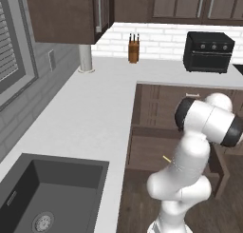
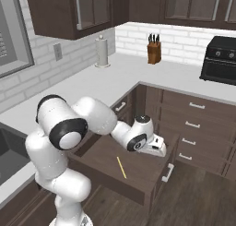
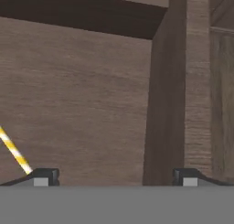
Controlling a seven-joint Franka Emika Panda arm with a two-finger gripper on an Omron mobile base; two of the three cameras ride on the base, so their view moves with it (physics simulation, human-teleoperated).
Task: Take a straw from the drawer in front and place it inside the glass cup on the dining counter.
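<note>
Matt wooden drawer (image 2: 138, 172); perhaps paper straw (image 2: 121, 167).

Sink: a dark grey rectangular basin (image 1: 50, 194) with a round metal drain, sunk into the white worktop (image 1: 90, 113) to my left.
Knife block: a brown wooden block (image 2: 154, 52) with dark handles, upright at the white brick back wall.
Paper towel: a white roll (image 2: 102, 52) on its stand, in the corner.
Oven: a black boxy countertop oven (image 1: 208, 51) with three knobs, well apart from the block.
Upper cabinets: dark brown wood (image 1: 66, 13), above me.
</note>
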